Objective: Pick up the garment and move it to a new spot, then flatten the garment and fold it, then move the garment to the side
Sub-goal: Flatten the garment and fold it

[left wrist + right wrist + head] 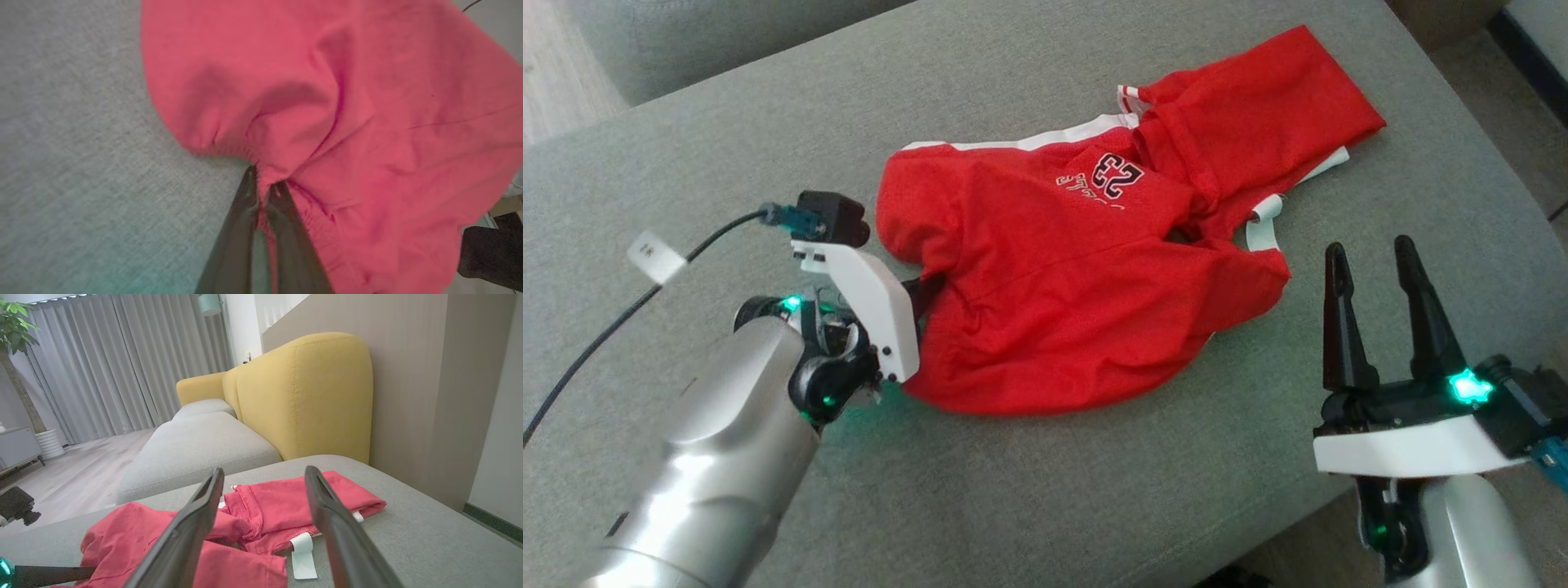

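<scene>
- A living room is showing in the right wrist view: grey curtains (122,367) are hanging along the far wall, a potted plant (16,355) is standing at the left, and a yellow backrest (302,396) is rising behind grey cushions.
- A broad grey sofa seat (1094,490) is carrying everything in the head view.
- The red garment (1062,286) is lying crumpled near the middle of that seat, bunched on its left side and stretching flatter toward the far right corner.
- A white stripe (1045,140) is running along its far edge, and a printed number 23 (1119,173) is facing up, upside down to the camera.
- The left gripper (262,192) is pinching the garment's gathered near-left edge, its two dark fingers pressed almost together with red cloth between them.
- The right gripper (1369,247) is hovering just right of the garment with its fingers spread wide, holding nothing and touching no cloth.
- A black cable (621,318) is trailing from the left wrist across the seat.
- A white label (1262,233) is sticking out at the garment's right edge.
</scene>
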Available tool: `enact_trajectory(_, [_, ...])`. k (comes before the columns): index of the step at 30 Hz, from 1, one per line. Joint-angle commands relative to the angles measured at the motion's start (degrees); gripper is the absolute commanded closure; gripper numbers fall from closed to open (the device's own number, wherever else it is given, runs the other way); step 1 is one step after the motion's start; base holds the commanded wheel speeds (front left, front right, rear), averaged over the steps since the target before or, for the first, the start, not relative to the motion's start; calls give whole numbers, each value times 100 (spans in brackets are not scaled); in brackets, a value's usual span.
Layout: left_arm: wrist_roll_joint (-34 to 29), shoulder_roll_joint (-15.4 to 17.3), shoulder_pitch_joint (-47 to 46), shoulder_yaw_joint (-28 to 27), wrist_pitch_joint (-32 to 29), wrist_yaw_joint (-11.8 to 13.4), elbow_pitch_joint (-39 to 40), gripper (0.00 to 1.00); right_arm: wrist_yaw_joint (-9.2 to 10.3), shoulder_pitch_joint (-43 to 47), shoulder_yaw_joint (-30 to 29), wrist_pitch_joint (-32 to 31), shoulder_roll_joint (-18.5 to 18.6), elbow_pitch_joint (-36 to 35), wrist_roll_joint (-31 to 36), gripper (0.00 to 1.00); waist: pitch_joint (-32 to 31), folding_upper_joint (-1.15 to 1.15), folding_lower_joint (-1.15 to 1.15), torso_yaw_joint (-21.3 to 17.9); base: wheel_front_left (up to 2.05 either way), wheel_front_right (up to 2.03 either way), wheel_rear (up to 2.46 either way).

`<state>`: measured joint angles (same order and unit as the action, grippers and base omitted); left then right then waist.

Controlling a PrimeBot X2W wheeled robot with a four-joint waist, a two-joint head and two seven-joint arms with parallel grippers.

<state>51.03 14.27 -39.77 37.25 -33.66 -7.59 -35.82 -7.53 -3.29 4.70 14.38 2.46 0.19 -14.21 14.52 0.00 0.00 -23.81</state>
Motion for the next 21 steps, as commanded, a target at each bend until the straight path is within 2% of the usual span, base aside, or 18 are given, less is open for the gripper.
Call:
enact_trajectory(1, [-40, 157, -247, -204, 293, 15, 10, 100, 4, -201, 81, 62, 42, -221, -36, 0, -12, 0, 0, 36, 0, 0, 0])
enact_trajectory(12, [-147, 258, -652, -737, 1593, 267, -705, 100, 4, -199, 35, 62, 42, -186, 106, 0, -137, 0, 0, 373, 0, 0, 0])
enact_trajectory(21, [-98, 385, -758, -829, 1940, 164, -1178, 100, 4, -192, 36, 62, 42, -128, 224, 0, -226, 0, 0, 862, 0, 0, 0])
